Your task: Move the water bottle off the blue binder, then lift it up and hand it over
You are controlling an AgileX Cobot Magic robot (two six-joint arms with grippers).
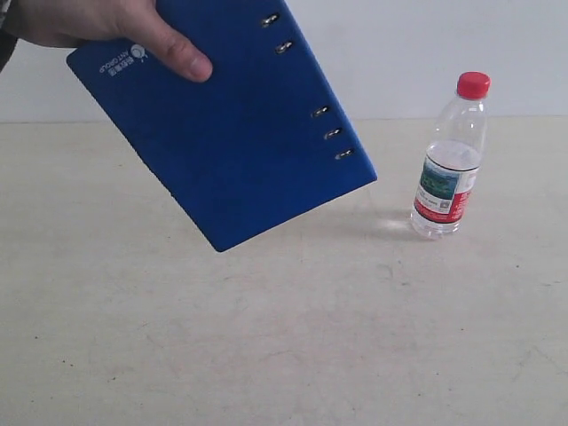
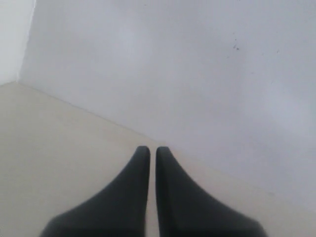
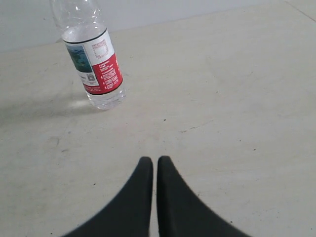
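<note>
The water bottle [image 1: 450, 160], clear with a red cap and a white, green and red label, stands upright on the table at the right; the right wrist view also shows the bottle [image 3: 94, 61]. A person's hand [image 1: 98, 27] holds the blue binder [image 1: 226, 124] tilted in the air at the upper left, apart from the bottle. My right gripper [image 3: 154, 159] is shut and empty, well short of the bottle. My left gripper [image 2: 149, 149] is shut and empty, facing a wall. Neither gripper shows in the exterior view.
The beige table [image 1: 284, 337] spreads across the exterior view, with a white wall [image 1: 399, 44] behind it. In the left wrist view the table edge meets the grey wall [image 2: 197, 74].
</note>
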